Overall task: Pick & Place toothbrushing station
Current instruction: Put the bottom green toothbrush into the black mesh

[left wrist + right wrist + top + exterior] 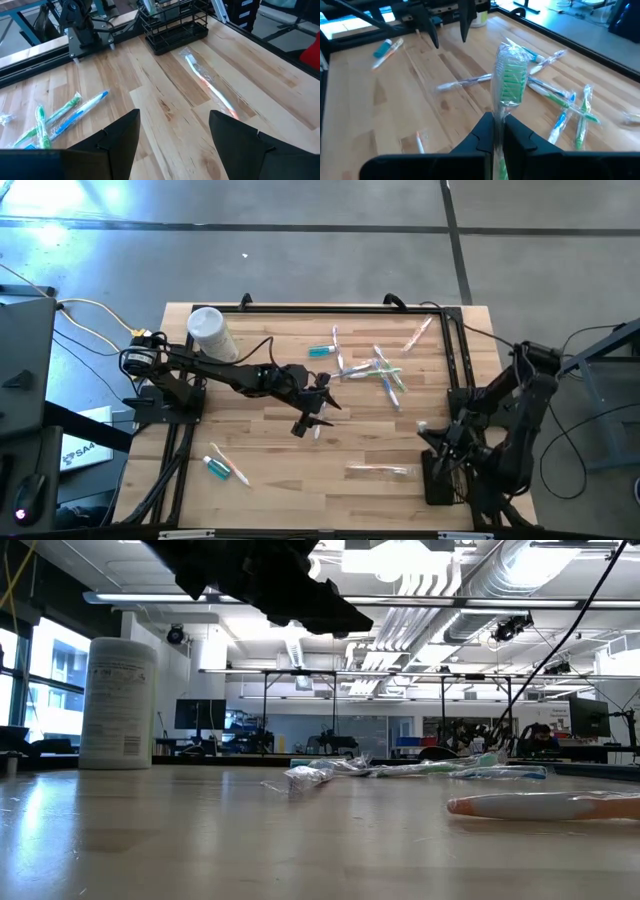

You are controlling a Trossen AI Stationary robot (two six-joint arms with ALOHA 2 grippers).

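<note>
My right gripper [497, 132] is shut on a clear-wrapped green toothbrush [510, 80] at the table's right side, above the wood; it also shows in the high view [438, 440]. The black wire-mesh holder [172, 25] [440, 480] stands near the right arm's base. My left gripper [172, 145] is open and empty, hovering over the table's middle [312, 418]. Several loose toothbrushes [378, 370] lie flat at the far middle. A wrapped orange-tinted one [210, 85] lies near the holder. Teal tubes lie at the far middle [320, 351] and near left [215, 468]. My right gripper pinches the wrapped toothbrush by its handle just below the bristle head [499, 116], between its two fingers. The brush runs along the fingers and its green head sticks out past the fingertips. It is lifted clear of the table.
A white canister [212, 332] stands at the far left. A pastel toothbrush [420, 332] lies at the far right, and another [232, 470] lies beside the near-left tube. A black rail frame [455, 350] runs along the table's far and right edges. Bare wood lies at the near middle.
</note>
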